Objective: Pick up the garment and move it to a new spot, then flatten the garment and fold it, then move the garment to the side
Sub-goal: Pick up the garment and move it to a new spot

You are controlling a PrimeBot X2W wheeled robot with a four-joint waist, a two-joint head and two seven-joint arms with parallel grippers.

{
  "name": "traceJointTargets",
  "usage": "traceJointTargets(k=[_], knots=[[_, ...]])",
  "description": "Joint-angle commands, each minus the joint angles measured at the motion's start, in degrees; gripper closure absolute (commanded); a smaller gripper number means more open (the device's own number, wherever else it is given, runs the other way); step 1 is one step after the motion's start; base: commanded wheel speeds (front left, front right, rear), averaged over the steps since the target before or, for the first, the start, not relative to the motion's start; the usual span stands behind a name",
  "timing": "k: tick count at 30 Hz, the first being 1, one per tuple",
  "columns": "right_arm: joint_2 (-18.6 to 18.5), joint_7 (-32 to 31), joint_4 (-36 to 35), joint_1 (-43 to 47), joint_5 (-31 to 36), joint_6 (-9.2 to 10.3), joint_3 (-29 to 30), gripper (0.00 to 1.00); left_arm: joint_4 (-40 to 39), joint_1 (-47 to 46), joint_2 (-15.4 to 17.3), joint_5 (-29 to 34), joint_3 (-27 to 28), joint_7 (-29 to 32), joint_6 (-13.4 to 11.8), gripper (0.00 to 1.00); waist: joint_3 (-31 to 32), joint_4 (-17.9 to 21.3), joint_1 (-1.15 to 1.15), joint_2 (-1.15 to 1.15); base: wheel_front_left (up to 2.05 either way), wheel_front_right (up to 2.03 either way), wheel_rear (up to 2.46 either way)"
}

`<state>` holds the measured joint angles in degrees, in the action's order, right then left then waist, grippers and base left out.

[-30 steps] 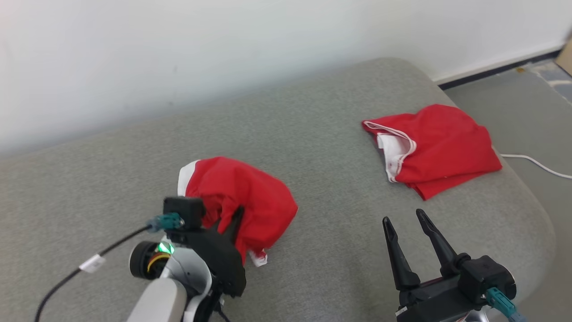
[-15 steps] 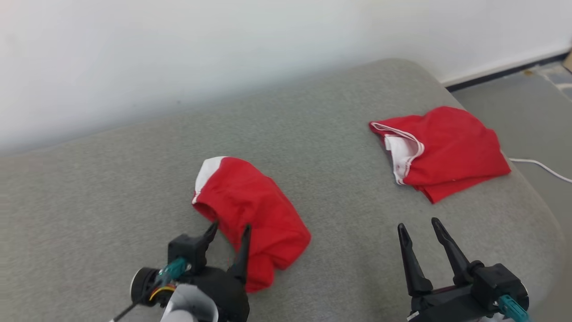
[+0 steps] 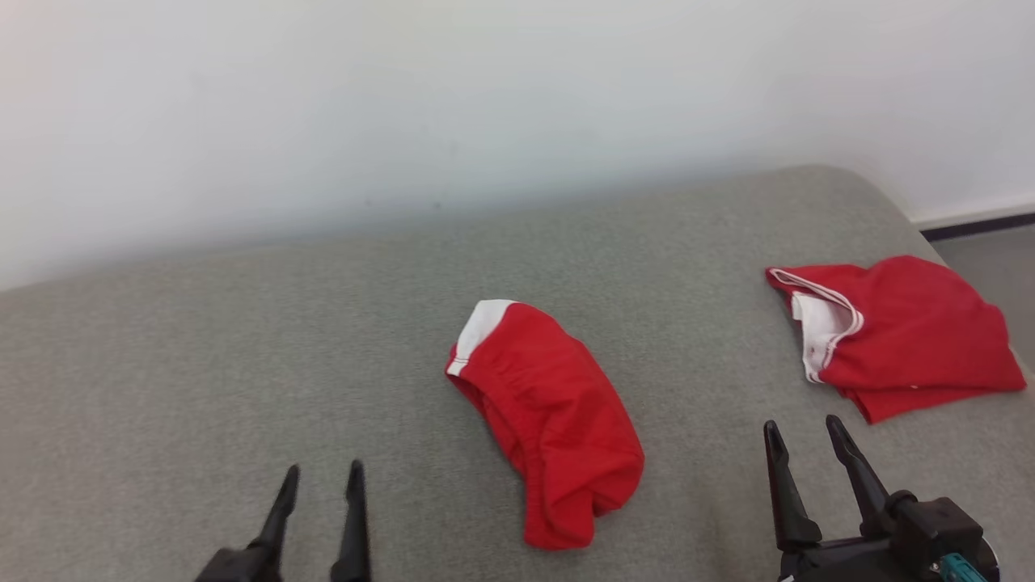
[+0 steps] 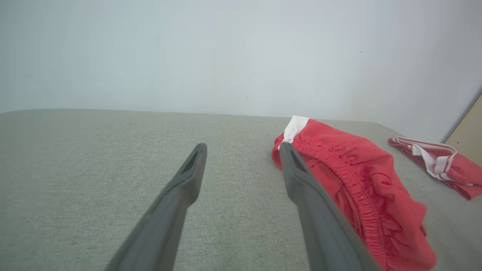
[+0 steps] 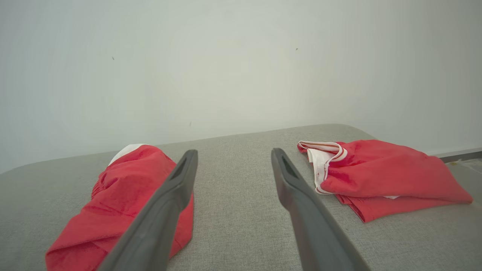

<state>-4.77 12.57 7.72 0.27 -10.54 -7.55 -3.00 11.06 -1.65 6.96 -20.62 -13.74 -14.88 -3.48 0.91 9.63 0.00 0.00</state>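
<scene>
A crumpled red garment (image 3: 550, 420) with a white band lies loose in the middle of the grey cushioned surface (image 3: 242, 364). My left gripper (image 3: 323, 469) stands open to its left and nearer to me, apart from it and holding nothing. In the left wrist view the garment (image 4: 357, 180) lies just right of the open left gripper (image 4: 243, 146). My right gripper (image 3: 800, 423) is open and empty at the lower right. The right wrist view has the garment (image 5: 120, 199) left of the open right gripper (image 5: 234, 150).
A second red garment with white trim (image 3: 906, 331), folded, lies at the right end of the surface near its rounded edge. It also appears as the folded garment (image 5: 376, 177) on the right. A pale wall (image 3: 485, 121) runs behind. Floor (image 3: 994, 250) lies past the right edge.
My left gripper opened, let go of the crumpled garment and drew back toward me. The garment now lies loose. The camera has swung, shifting the whole picture to the right.
</scene>
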Motion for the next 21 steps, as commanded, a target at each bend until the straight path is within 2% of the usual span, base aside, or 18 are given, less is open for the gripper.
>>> traceJointTargets(k=[1,8,14,21], knots=[[-0.1,0.0,0.0,0.5,0.2,0.16,0.2,0.00,-0.6,1.0,0.1,0.1,0.6,-0.3,0.2,0.00,1.6,-2.0,0.00,0.00,0.00,0.00,0.00],[-0.5,0.5,2.1,1.7,0.2,0.16,1.1,0.00,-6.2,6.8,0.1,4.4,9.7,-0.3,1.0,0.00,2.4,-4.1,0.00,0.00,0.00,0.00,0.00],[-0.3,1.0,4.4,2.2,0.0,0.16,1.6,0.00,-6.6,9.9,-0.1,8.3,15.3,-0.3,4.2,0.00,2.6,-5.0,0.00,0.00,0.00,0.00,0.00],[-0.2,1.6,6.7,3.6,0.0,0.16,2.4,0.00,-4.3,12.0,-1.2,10.5,18.1,-0.3,7.5,0.00,2.9,-5.5,0.00,0.00,0.00,0.00,0.00]])
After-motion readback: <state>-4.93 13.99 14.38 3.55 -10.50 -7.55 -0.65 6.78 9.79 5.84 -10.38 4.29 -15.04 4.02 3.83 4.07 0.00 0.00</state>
